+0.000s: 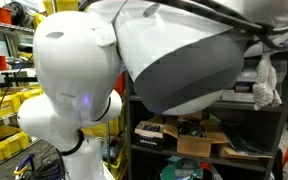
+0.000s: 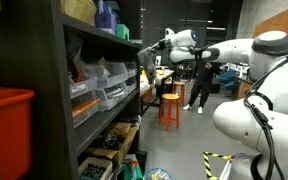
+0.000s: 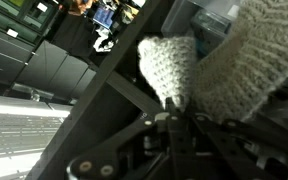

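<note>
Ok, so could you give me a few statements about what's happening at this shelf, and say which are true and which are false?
1. The gripper is closed on a cream knitted cloth. True.
2. The stool in the room behind is blue. False: it is orange.
3. A person stands in the background near that stool. True.
4. The plastic bin by the dark shelf unit is green. False: it is red.
5. The robot arm has a black shell. False: it is white.
</note>
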Action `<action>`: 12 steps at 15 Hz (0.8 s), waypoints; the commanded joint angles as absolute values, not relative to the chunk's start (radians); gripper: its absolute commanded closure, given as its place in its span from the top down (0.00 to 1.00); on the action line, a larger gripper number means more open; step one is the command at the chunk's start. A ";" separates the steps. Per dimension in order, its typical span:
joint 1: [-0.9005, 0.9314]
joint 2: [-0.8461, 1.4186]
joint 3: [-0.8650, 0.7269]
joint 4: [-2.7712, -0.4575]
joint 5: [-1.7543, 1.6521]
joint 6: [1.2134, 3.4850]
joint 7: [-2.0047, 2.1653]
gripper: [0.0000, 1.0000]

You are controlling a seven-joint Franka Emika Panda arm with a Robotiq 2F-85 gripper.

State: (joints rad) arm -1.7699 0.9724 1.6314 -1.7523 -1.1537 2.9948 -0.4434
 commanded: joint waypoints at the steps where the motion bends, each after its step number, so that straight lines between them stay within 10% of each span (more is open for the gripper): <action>1: -1.801 0.996 1.682 -1.836 -1.156 3.016 -0.453 0.01; 12: -1.872 1.002 1.733 -1.939 -1.162 3.167 -0.400 0.01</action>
